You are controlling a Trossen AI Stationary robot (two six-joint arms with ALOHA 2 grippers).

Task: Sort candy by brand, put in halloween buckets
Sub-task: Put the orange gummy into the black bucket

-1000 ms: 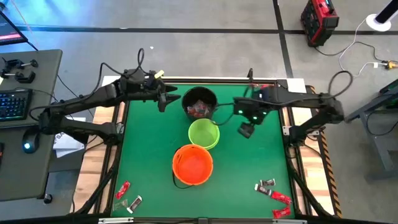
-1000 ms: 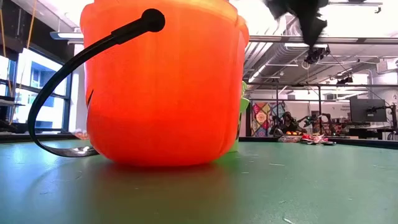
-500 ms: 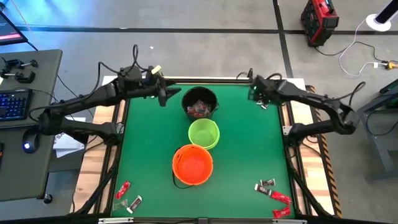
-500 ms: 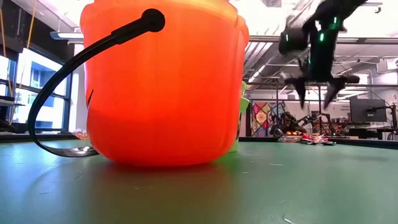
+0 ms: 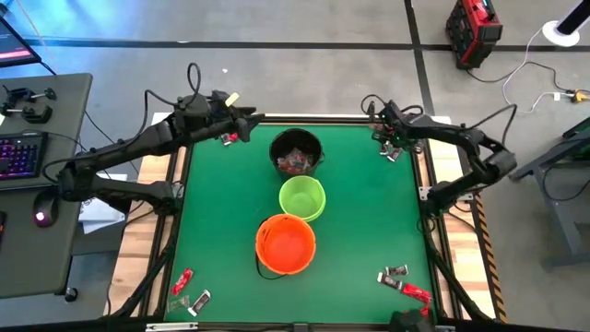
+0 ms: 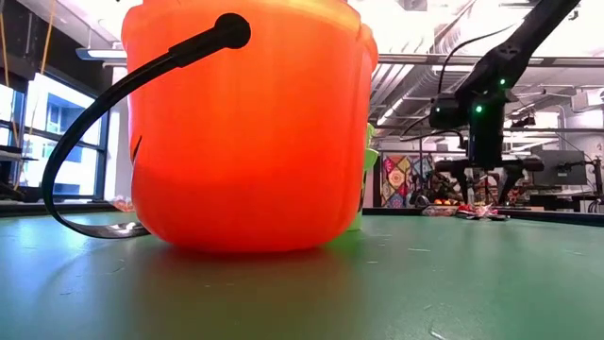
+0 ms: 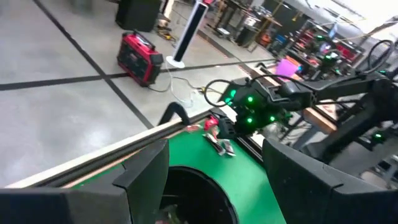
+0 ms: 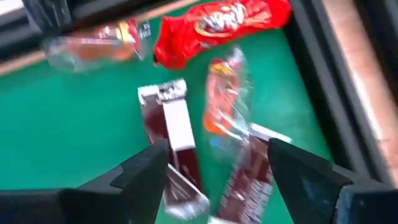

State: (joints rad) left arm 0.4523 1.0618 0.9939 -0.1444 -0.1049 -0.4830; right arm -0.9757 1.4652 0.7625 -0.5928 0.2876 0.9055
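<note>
Up at the frame's upper right, the right gripper (image 5: 391, 145) hangs over a candy cluster (image 8: 211, 118), fingers spread, holding nothing. Upper left, the left gripper (image 5: 241, 123) likewise gapes empty beside the black bucket (image 5: 296, 152).

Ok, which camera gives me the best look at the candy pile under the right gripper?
The right wrist view: the candy pile fills the frame between the open right gripper fingers, wrappers distinct. The high view shows only a small cluster in the far right corner; the left wrist view sees it distantly; the low view barely shows it.
</note>
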